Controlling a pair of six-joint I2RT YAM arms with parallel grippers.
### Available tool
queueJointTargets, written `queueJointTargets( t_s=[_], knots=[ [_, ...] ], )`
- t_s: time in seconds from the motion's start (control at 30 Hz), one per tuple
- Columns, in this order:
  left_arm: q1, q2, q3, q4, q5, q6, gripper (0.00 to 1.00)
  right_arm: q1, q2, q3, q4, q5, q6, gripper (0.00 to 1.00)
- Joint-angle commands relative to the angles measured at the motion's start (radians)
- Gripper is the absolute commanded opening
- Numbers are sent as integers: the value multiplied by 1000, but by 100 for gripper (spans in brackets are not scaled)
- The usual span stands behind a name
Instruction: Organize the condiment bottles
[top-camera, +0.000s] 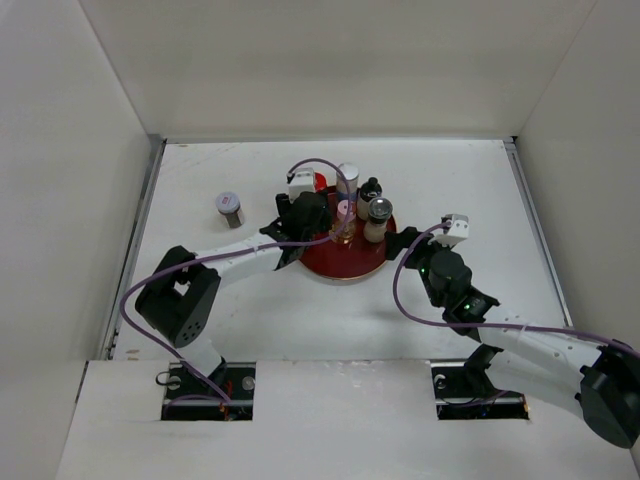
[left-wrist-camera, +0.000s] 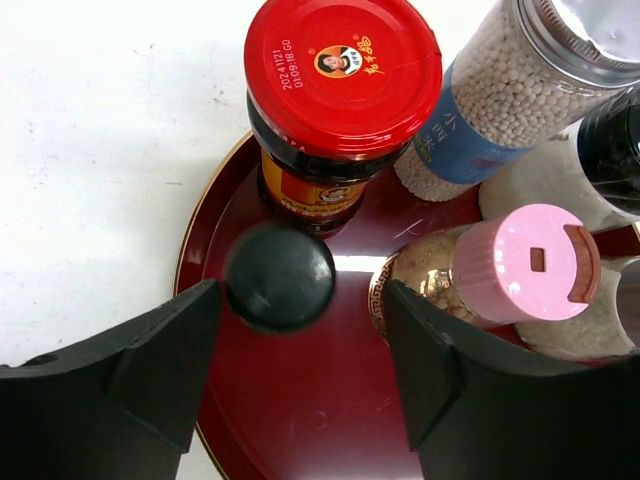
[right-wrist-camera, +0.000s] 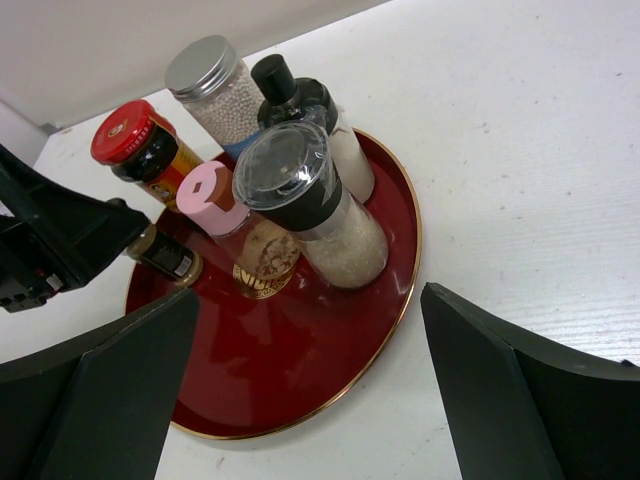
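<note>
Six of the seven containers stand on the round red tray (right-wrist-camera: 320, 340) at the centre of the overhead view. The grey-capped shaker (top-camera: 230, 208) sits alone on the worktop (top-camera: 330, 320), well apart, upper left of the tray. Left arm's fingers (left-wrist-camera: 130, 370) are spread wide over the tray's upper-left part and straddle the thin dark bottle (left-wrist-camera: 280, 277). Its black cap is just beside the finger at lower left of the wrist view, with a clear gap to the other finger, so nothing is gripped. The bottle looks upright on the tray. Right arm's fingers (right-wrist-camera: 100, 390) are also wide apart and empty, hovering off the tray's right rim. Neighbours are tight: the red-capped jar (left-wrist-camera: 342, 75) is directly above the thin bottle in the left wrist view, nearly touching it, and the pink-capped bottle (left-wrist-camera: 525, 262) is just beside the far finger at centre right. The silver-lidded jar (right-wrist-camera: 205, 65), black-capped bottle (right-wrist-camera: 283, 85) and clear-lidded shaker (right-wrist-camera: 300, 200) crowd the upper right of the tray. Judgement: the thin bottle is set down, and the step in hand is getting the left fingers out cleanly. To do it well, hold the spread and rise straight up until the fingertips clear the cap, with no sideways drift. The near finger could drag the narrow, tippy bottle; the far one could nudge the pink cap. Only then swing toward upper left for the lone shaker.
</note>
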Motion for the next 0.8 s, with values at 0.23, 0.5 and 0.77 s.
queueJointTargets(
  t_s=[0.23,0.5,0.77],
  knots=[
    [0,-163,-49,45,-56,-6,80,2,-14,33,47,-10,-3,100],
    [166,-298,-161,-13,-114,-14,79,2,-1,37,47,-10,-4,100],
    [408,-234,-145,11,-77,-37,84,2,19,37,57,-10,-1,100]
  ],
)
